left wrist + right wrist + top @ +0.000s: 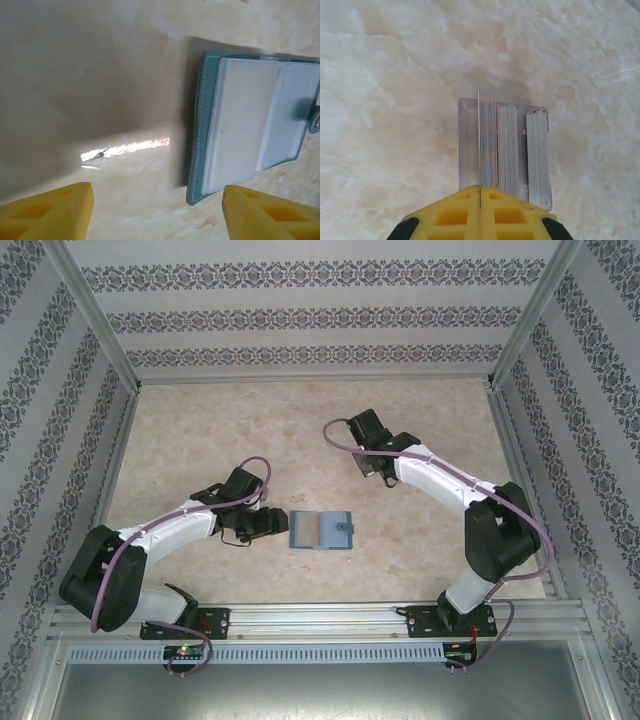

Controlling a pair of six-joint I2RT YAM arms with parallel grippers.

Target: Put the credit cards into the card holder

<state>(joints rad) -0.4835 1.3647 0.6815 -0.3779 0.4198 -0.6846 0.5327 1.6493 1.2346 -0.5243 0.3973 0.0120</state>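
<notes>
Pick-up step: our right claw (480, 190) pinches one credit card (479, 130), at one o'clock from the card holder (320, 530) open on the bench (200, 430). Left claw (157, 205) gapes wide at its nine o'clock. Next, we reckon, carry and slot it.

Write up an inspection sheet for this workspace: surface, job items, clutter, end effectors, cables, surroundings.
Surface: pale marbled tabletop, one glare streak near the left arm.
Job's things: teal card holder lying open, clear sleeves up; one card, edge-on, held above a clear rack of striped stacks.
Clutter: nothing seen.
End effectors: left end effector open, close to the holder's edge; right end effector shut on the card.
Cables: purple cables run along both arms, looping at the wrists.
Surroundings: patterned walls; aluminium frame rail at the near edge.
</notes>
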